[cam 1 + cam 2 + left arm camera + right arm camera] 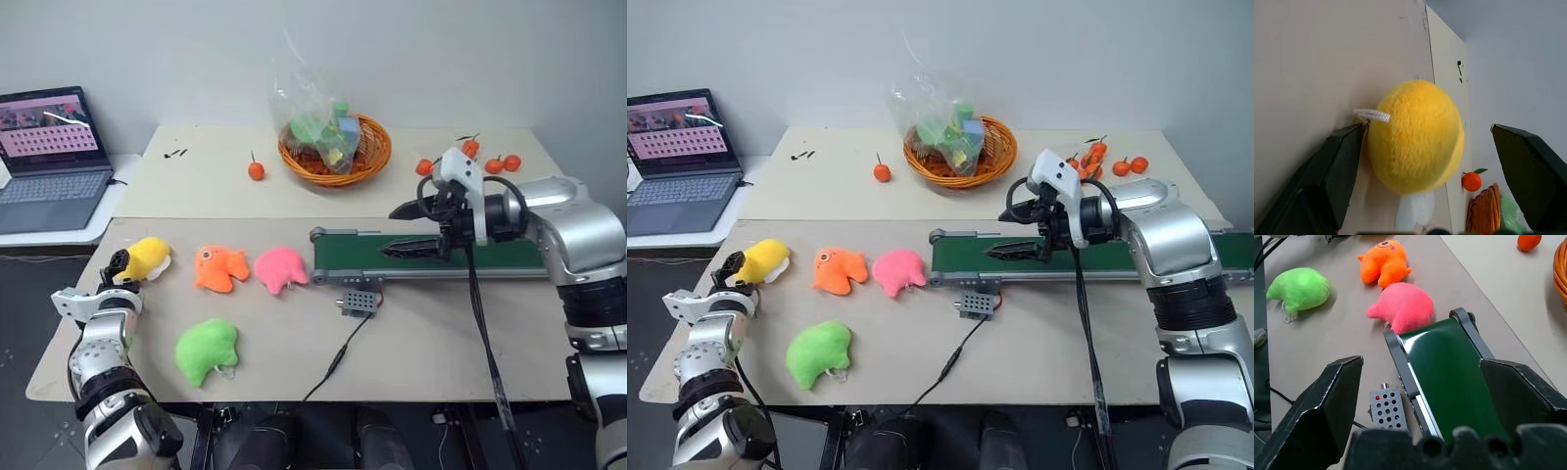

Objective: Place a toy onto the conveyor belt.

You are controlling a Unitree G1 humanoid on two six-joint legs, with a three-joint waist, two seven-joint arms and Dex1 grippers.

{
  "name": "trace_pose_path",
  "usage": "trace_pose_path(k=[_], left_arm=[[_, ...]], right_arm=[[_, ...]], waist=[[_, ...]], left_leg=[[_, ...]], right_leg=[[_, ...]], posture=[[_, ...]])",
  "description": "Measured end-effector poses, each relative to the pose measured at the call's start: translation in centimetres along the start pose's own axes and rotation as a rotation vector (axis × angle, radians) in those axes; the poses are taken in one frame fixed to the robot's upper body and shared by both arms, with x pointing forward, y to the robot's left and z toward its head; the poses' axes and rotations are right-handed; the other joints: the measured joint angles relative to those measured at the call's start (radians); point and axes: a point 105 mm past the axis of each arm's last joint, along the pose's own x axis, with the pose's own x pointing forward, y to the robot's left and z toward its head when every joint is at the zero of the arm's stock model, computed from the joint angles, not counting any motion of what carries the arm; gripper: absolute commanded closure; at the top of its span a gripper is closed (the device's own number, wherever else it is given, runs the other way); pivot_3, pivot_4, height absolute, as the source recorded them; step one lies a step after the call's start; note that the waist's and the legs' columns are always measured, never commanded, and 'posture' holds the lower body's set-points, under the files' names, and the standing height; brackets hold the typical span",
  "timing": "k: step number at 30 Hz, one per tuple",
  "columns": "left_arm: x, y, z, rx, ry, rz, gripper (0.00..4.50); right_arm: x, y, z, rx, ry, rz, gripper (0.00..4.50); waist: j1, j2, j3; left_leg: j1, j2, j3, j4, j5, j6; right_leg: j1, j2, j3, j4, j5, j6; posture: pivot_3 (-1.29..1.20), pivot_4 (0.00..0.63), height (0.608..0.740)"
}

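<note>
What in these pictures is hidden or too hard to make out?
- Laptop: cut off by the head view's edge; its screen is too small to read.
- Basket contents: blurred by a crinkled plastic bag.
- Conveyor belt: its far end is hidden behind the right arm.
- Yellow toy: its face is turned away in the left wrist view.

We are seeing the toy [1418, 137] as fuzzy yellow plush with a white woven cord loop; the orange fish [221, 267], pink plush [281, 268] and green plush [206, 350] are looking like the same soft pile. The conveyor belt [1449, 377] is showing smooth matt green in a grey frame. The basket [372, 157] is looking woven, its bag [309, 108] clear crinkled plastic. The table [441, 333] is appearing matt beige
</note>
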Motion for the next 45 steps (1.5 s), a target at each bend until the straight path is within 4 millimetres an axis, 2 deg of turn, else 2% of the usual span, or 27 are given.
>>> trace_pose_path(k=[6, 10, 14, 16, 21, 23, 25, 28, 31, 35, 38, 41, 45], left_arm=[[0.0, 1.2, -0.1, -0.007, 0.007, 0.009, 3.03], [-0.1, 0.6, 0.2, -0.009, -0.003, -0.035, 4.44], [-0.4, 0.0, 0.5, -0.012, -0.006, -0.085, 4.44], [-0.6, -1.1, 0.4, -0.019, 0.002, -0.143, 4.44], [-3.2, -6.6, -0.3, 0.139, 0.044, -0.422, 4.44], [-4.1, -8.7, -1.3, 0.221, 0.060, -0.503, 4.44], [-4.5, -9.7, -2.7, 0.334, 0.073, -0.536, 4.44], [-4.7, -10.8, -6.1, 0.615, 0.103, -0.550, 4.44], [-5.1, -12.7, -9.6, 1.006, 0.101, -0.613, 4.44], [-6.3, -15.2, -12.9, 1.696, -0.057, -0.823, 4.44], [-7.5, -15.8, -15.0, 2.097, -0.222, -1.015, 4.44], [-7.9, -16.1, -16.4, 2.285, -0.346, -1.150, 4.44], [-8.5, -15.3, -18.2, 2.523, -0.507, -1.366, 4.44]], right_arm=[[0.0, 0.0, -0.1, 0.001, 0.002, -0.004, 0.00], [-0.2, -0.1, -0.2, -0.001, 0.012, -0.013, 0.00], [-0.3, -0.2, -0.3, -0.005, 0.021, -0.025, 0.00], [-0.2, -0.2, -0.3, -0.005, 0.019, -0.024, 0.00], [-0.2, -0.2, -0.5, 0.000, 0.021, -0.022, 0.00], [-0.2, -0.2, -0.6, 0.001, 0.023, -0.023, 0.00], [-0.2, -0.2, -0.7, 0.005, 0.024, -0.026, 0.00], [-0.1, -0.1, -0.7, 0.002, 0.024, -0.028, 0.00], [-0.1, 0.0, -0.7, -0.004, 0.022, -0.029, 0.00], [0.0, 0.1, -1.2, 0.010, 0.024, -0.042, 0.00], [0.1, 0.2, -1.4, 0.013, 0.023, -0.044, 0.00], [0.2, 0.4, -1.4, 0.010, 0.017, -0.047, 0.00], [0.2, 0.7, -1.6, 0.023, 0.002, -0.052, 0.00]], waist=[[-0.004, 0.000, 0.000], [-0.005, 0.000, 0.000], [-0.008, 0.000, 0.000], [-0.008, 0.000, 0.000], [-0.014, 0.000, 0.000], [-0.012, 0.000, 0.000], [-0.008, 0.000, 0.000], [-0.002, 0.000, 0.000], [0.004, 0.000, 0.000], [0.003, 0.000, 0.000], [0.003, 0.000, 0.000], [0.005, 0.000, 0.000], [0.005, 0.000, 0.000]], left_leg=[[0.000, 0.000, 0.000, 0.000, 0.000, 0.000], [0.000, 0.000, 0.000, 0.000, 0.000, 0.000], [-0.001, 0.000, 0.000, 0.000, 0.000, 0.000], [-0.001, 0.000, 0.000, 0.000, 0.000, 0.000], [-0.002, 0.000, 0.000, 0.000, 0.000, 0.001], [-0.002, 0.000, 0.000, 0.000, 0.000, 0.000], [-0.001, 0.000, 0.001, 0.000, 0.000, 0.000], [-0.001, 0.000, 0.001, 0.000, 0.000, 0.000], [-0.001, 0.000, 0.002, 0.000, 0.000, 0.000], [0.000, 0.001, 0.007, -0.003, -0.001, 0.001], [0.000, 0.001, 0.009, -0.004, -0.001, 0.002], [0.001, 0.001, 0.010, -0.004, -0.005, 0.009], [0.001, 0.001, 0.011, -0.004, -0.006, 0.010]], right_leg=[[0.000, 0.000, 0.000, 0.000, 0.000, 0.000], [0.000, 0.000, 0.001, 0.000, 0.000, 0.000], [-0.001, 0.000, 0.001, 0.000, 0.000, 0.000], [-0.001, 0.000, 0.000, 0.000, 0.000, 0.000], [-0.001, 0.000, 0.001, -0.002, 0.000, 0.001], [-0.001, 0.000, 0.001, -0.001, 0.001, 0.001], [0.000, 0.000, 0.002, -0.001, 0.001, 0.001], [0.001, 0.000, 0.002, -0.002, 0.002, 0.000], [0.000, 0.001, 0.003, -0.003, 0.002, 0.001], [-0.001, 0.001, 0.008, -0.004, 0.002, 0.001], [-0.002, 0.002, 0.010, -0.004, 0.003, 0.002], [-0.002, 0.002, 0.010, -0.004, 0.003, 0.003], [-0.002, 0.002, 0.011, -0.004, 0.003, 0.003]], posture=[[0.00, 0.150, 0.740], [0.00, 0.150, 0.740], [0.00, 0.150, 0.740], [0.00, 0.150, 0.740], [0.00, 0.150, 0.740], [0.00, 0.150, 0.740], [0.00, 0.150, 0.740], [0.00, 0.150, 0.740], [0.00, 0.150, 0.740], [0.00, 0.150, 0.740], [0.00, 0.150, 0.740], [0.00, 0.150, 0.740], [0.00, 0.150, 0.740]])
